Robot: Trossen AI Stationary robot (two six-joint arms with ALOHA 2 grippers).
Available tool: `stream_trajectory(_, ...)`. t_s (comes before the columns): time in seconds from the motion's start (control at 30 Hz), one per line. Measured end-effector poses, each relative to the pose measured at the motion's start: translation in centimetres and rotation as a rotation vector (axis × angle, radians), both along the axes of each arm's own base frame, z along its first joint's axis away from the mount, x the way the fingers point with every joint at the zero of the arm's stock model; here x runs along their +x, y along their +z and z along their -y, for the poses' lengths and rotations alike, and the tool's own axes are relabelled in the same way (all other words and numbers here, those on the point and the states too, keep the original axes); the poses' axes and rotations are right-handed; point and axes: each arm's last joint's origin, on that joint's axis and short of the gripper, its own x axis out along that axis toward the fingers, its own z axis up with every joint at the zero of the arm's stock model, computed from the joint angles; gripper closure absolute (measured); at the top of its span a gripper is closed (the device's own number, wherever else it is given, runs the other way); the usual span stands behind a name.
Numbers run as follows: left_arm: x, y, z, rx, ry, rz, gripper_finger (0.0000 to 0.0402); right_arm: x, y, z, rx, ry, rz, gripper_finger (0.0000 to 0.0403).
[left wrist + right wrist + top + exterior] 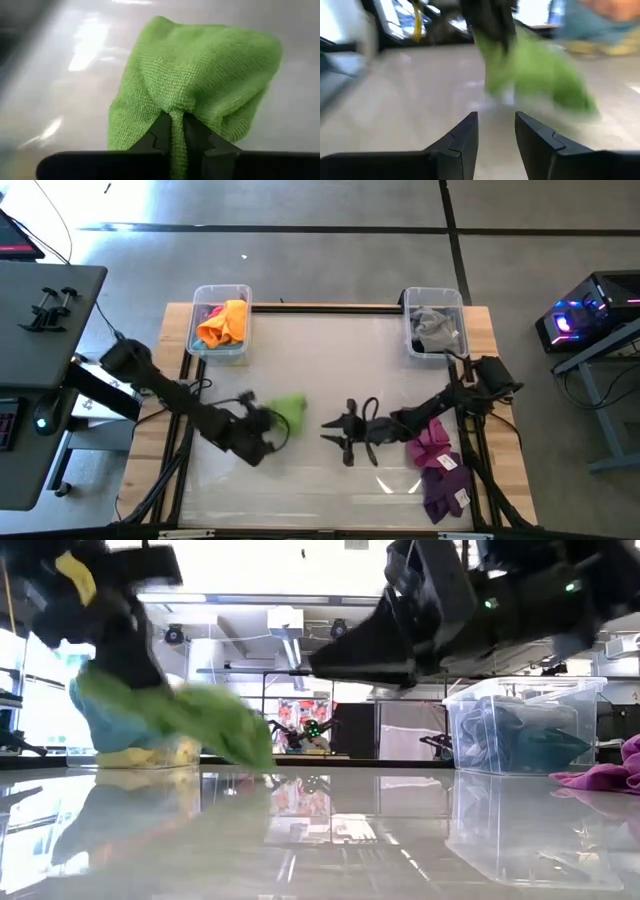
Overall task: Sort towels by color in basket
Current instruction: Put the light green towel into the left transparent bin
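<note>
pinching a fold, the left pincer (177, 131) is clenched on the lime green towel (200, 75), raised for carrying; the right pincer (496, 131) is held released beside it.

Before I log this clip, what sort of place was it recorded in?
Probably a robotics lab or workshop. A wood-edged work table stands on a bare grey concrete floor, a glowing computer tower sits on the floor nearby, and the low view shows metal racking behind the table.
</note>
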Motion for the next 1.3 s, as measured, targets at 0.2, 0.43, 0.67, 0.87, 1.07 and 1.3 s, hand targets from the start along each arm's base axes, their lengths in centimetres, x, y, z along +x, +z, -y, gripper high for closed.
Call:
stream_trajectory(0.2, -2.0, 9.4, -3.1, 0.293, 0.216, 0.069, 0.0397, -0.8, -0.6, -0.9, -0.035, -0.09, -0.058, 0.0279)
stream_trajectory(0.43, -4.2, 17.4, -10.2, 0.408, 0.455, 0.157, 0.0397, -0.9, -0.7, -1.0, -0.008, -0.095, -0.063, 0.0279)
stream_trajectory(0.67, -9.9, 17.6, -17.4, 0.284, 0.889, 0.147, 0.0397, -1.0, -0.9, -1.2, -0.01, -0.08, -0.075, 0.0279)
stream_trajectory(0.87, -10.7, 13.4, -21.0, 0.152, 0.969, 0.041, 0.0397, -1.0, -0.9, -1.2, -0.011, -0.079, -0.077, 0.0279)
stream_trajectory(1.07, -9.8, 10.7, -24.2, 0.047, 0.987, 0.056, 0.0385, -1.0, -0.9, -1.2, -0.013, -0.079, -0.082, 0.0279)
stream_trajectory(1.3, -10.3, 9.5, -26.9, -0.017, 0.995, -0.048, 0.0311, -1.0, -1.0, -1.2, -0.016, -0.079, -0.087, 0.0279)
